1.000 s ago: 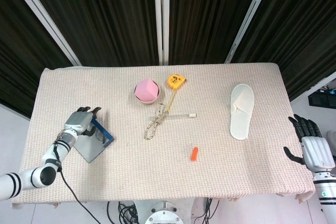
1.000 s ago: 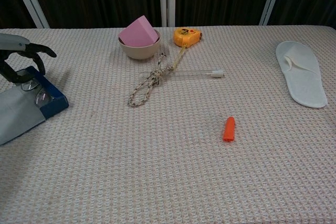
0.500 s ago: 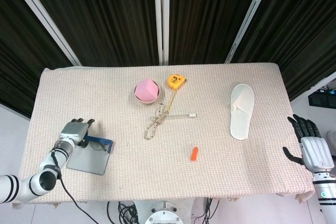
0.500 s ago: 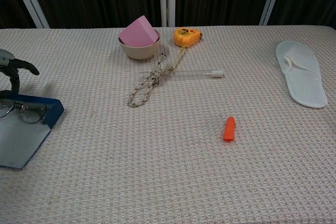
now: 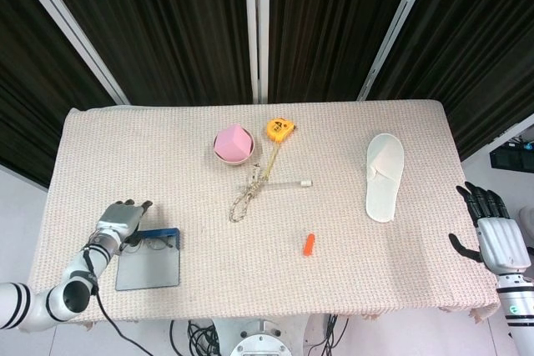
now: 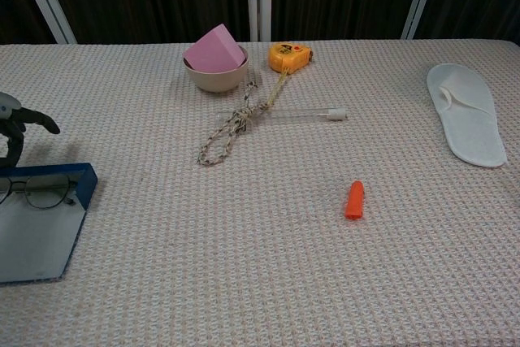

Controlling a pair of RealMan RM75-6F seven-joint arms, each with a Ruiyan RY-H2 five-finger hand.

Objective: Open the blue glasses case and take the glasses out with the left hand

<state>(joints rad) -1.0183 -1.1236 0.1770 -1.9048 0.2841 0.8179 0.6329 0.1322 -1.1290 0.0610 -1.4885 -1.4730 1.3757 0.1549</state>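
Where the beige, waffle-textured cloth covers the tabletop (image 5: 350, 281), the blue glasses case (image 5: 148, 258) lies open at the lower left of the head view, a flat rectangular shell with a pale grey lining and a raised blue rim along its far edge. Thin wire-framed glasses (image 6: 31, 191) with clear lenses rest inside it against that rim, in the chest view at the far left edge. At the case's upper left corner sits the left hand (image 5: 119, 219), grey and metallic with dark fingers (image 6: 32, 121) curled downward by the rim; whether they pinch the glasses or only touch the case cannot be told. Low on the right edge of the head view, off the tabletop, the right hand (image 5: 492, 231) is held up with its black fingers spread apart and nothing in them. Toward the upper middle, a round cream bowl (image 5: 233, 154) holds a pink angular block (image 5: 232, 141) that juts above its rim. Just beside it lies an orange-yellow tape measure (image 5: 279, 128), and below that a knotted, braided rope (image 5: 249, 192) crosses a clear slender tube (image 5: 288, 183) with a white cap. A small orange cylinder (image 5: 308, 244) lies lower centre, and a white, soft oval slipper (image 5: 384, 175) lies at right.
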